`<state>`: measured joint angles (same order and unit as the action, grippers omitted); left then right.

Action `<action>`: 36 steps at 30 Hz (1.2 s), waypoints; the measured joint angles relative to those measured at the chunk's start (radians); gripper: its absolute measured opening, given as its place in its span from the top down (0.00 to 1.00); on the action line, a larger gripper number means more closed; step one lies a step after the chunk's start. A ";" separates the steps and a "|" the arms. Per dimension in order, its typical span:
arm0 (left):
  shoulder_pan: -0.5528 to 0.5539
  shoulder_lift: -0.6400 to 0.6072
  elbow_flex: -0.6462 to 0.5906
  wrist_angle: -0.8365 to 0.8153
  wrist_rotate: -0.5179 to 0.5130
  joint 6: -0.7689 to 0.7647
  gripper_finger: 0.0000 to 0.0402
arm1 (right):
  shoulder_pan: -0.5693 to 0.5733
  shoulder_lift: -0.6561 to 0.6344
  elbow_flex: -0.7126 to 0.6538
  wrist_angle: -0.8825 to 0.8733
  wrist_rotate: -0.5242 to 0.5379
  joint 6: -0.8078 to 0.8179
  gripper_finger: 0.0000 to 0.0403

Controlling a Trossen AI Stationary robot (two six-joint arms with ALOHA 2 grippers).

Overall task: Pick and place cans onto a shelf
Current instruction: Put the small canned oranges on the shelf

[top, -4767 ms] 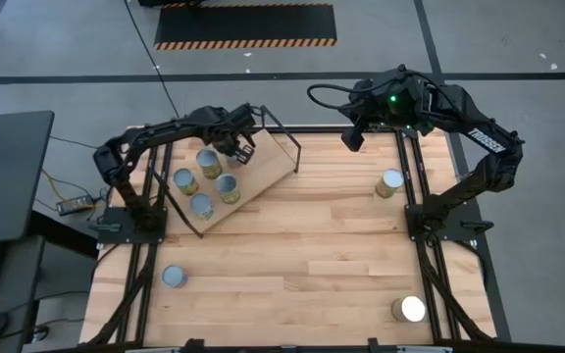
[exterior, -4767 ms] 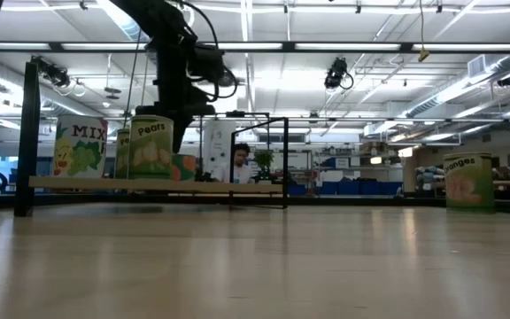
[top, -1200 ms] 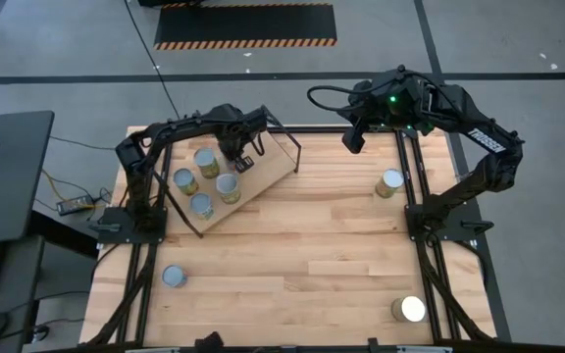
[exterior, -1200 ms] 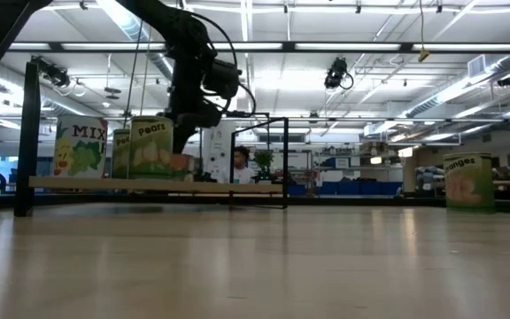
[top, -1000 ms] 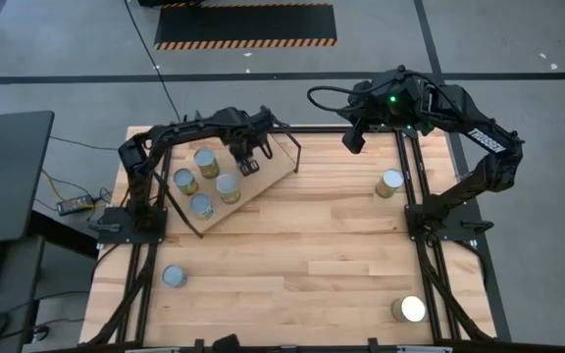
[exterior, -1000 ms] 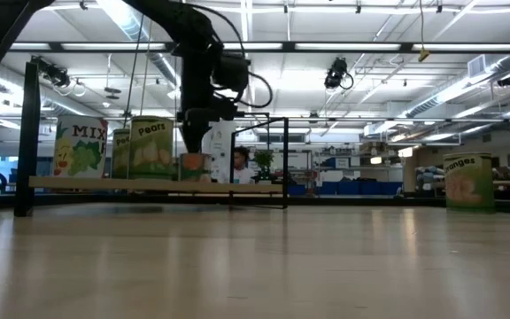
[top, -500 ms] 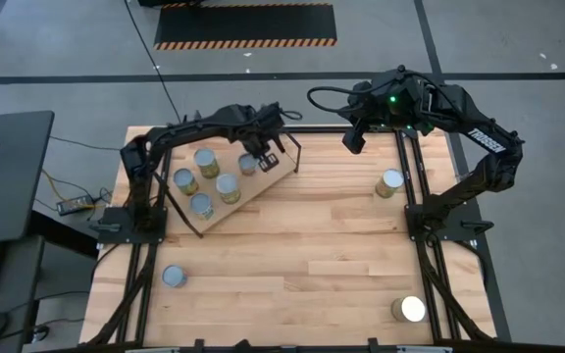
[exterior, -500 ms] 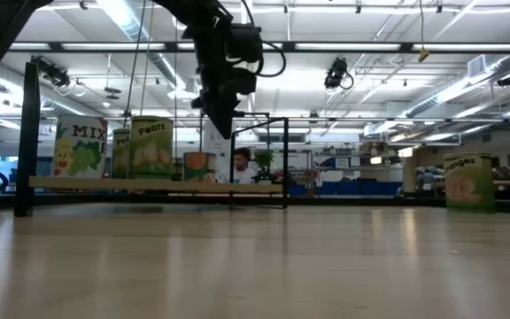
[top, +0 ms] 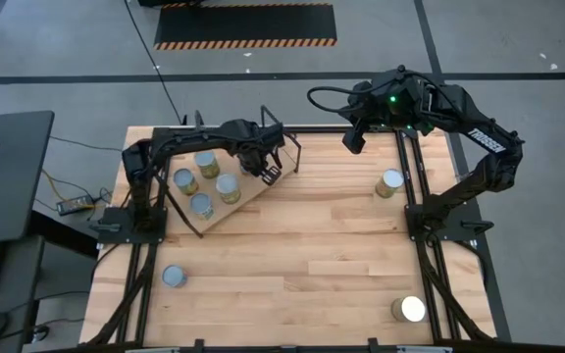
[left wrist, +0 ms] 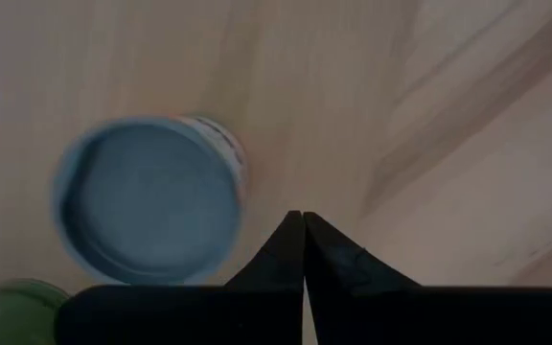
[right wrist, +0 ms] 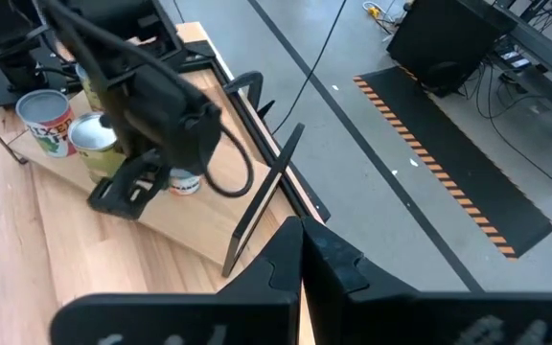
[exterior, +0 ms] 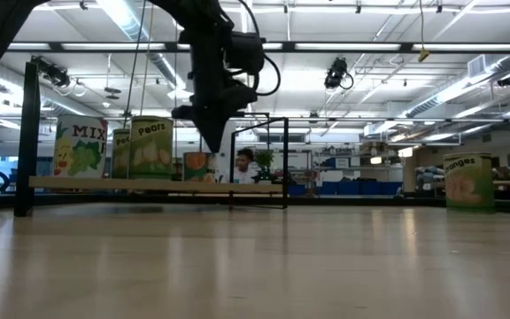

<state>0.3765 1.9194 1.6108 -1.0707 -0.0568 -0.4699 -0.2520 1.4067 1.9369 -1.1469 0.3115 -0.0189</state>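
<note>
The slatted light-wood surface (top: 312, 245) stands on a grey concrete floor marked with a black mat edged in orange stripes (top: 245, 25); the low view looks into a wide hall with strip lights, where a seated person (exterior: 242, 166) shows behind the frame. At the surface's far left sits the rectangular light-wood shelf with black wire frame (top: 278, 162), turned askew. On it stand small cylindrical tins with silvery tops and yellowish-green labels (top: 207, 163); a fifth is largely hidden under the left arm. Three more tins rest on the surface itself: near left (top: 173, 277), far right (top: 390, 182) and near right (top: 411, 310). Most labels are too small to read.

The left pincer (top: 269, 173) hangs over the shelf's right end with fingers pressed together, holding nothing, a blue-topped tin (left wrist: 151, 199) just beside it. The right pincer (top: 351, 140) waits above the far edge, likewise closed and empty.
</note>
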 joint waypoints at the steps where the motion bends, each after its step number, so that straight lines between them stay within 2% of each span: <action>1: -0.006 0.000 0.000 0.001 -0.002 -0.014 0.98 | 0.000 0.000 0.000 0.000 0.000 0.000 0.97; 10: 0.014 0.000 -0.003 -0.060 -0.048 -0.102 0.98 | 0.000 0.000 0.000 0.000 0.000 0.026 0.97; 15: -0.005 0.000 -0.010 -0.037 -0.005 -0.272 0.98 | 0.000 0.000 0.000 0.000 -0.024 0.027 0.97; 20: -0.058 0.000 -0.010 -0.031 -0.142 -0.428 0.98 | 0.000 0.000 0.000 -0.001 -0.026 0.027 0.97; 36: 0.037 -0.003 -0.048 -0.109 -0.156 -0.453 0.98 | 0.000 0.000 0.000 -0.014 -0.028 0.018 0.97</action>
<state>0.4131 1.9160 1.5631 -1.1795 -0.2131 -0.9228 -0.2520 1.4067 1.9370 -1.1607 0.2833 -0.0013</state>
